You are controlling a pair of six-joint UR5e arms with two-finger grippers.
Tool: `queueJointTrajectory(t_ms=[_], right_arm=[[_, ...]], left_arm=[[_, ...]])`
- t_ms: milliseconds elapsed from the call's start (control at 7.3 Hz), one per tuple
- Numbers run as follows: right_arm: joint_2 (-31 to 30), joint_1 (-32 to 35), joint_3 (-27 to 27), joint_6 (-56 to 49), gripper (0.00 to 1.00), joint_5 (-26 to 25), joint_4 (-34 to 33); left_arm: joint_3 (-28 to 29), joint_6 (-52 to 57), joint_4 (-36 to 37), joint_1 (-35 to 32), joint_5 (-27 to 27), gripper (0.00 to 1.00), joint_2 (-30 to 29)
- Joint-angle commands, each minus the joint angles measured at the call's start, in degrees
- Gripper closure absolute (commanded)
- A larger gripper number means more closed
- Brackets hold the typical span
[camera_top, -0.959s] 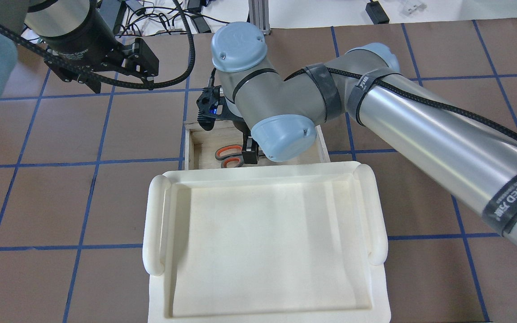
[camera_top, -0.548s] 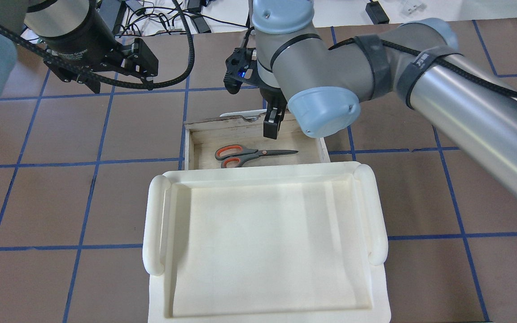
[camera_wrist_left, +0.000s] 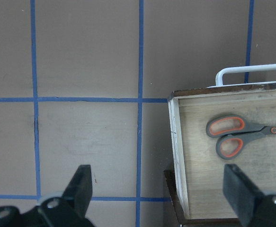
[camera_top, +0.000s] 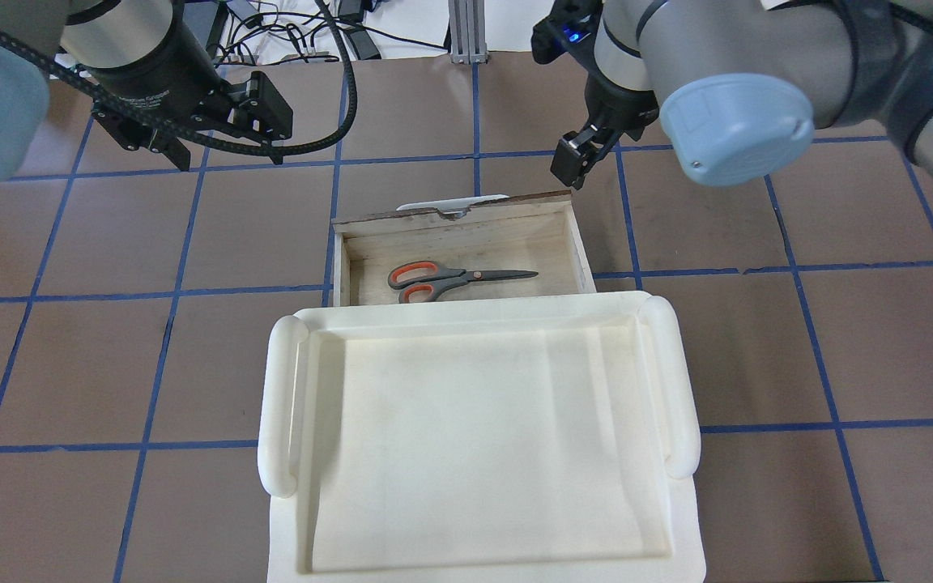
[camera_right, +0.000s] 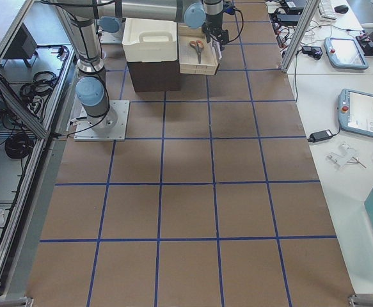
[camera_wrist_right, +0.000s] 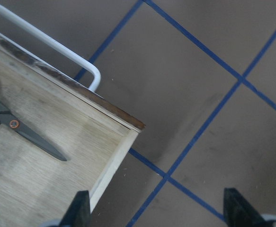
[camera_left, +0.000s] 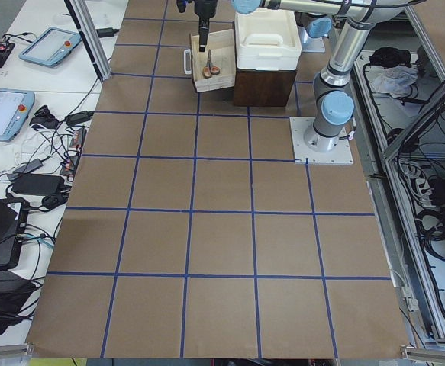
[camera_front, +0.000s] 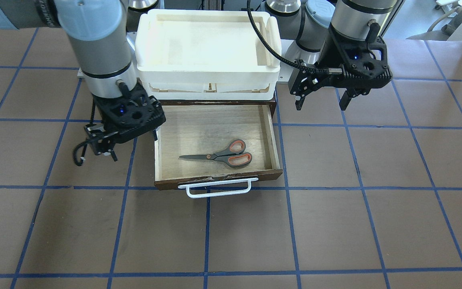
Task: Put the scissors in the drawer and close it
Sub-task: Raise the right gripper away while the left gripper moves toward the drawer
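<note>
The scissors lie flat in the open wooden drawer, handles toward the robot's left. They also show in the front view and the left wrist view. The drawer's white bar handle faces away from the robot. My right gripper is open and empty, above the table just beyond the drawer's far right corner. My left gripper is open and empty, over the table left of the drawer.
A white plastic tray sits on top of the dark cabinet that holds the drawer. Cables and devices lie past the table's far edge. The brown table top has a grid of blue tape.
My right gripper has left the scissors lying in the drawer and moved up, away from the robot and to the right, out past the drawer's corner. The left gripper has barely moved.
</note>
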Motion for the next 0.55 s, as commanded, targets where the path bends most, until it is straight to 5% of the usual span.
queueJointTrajectory(t_ms=[0,411], right_arm=[[-2.4,-5.6,0.0,8.4,0.0,0.2,7.6],[-3.2,-7.6,-0.2,17.5,0.0,0.2,10.0]], left_arm=[[-0.1,0.5,-0.1,-0.1,-0.4,0.0,-2.1],[0.0,-0.4,4.4,-1.4,-0.7,0.0,-6.6]])
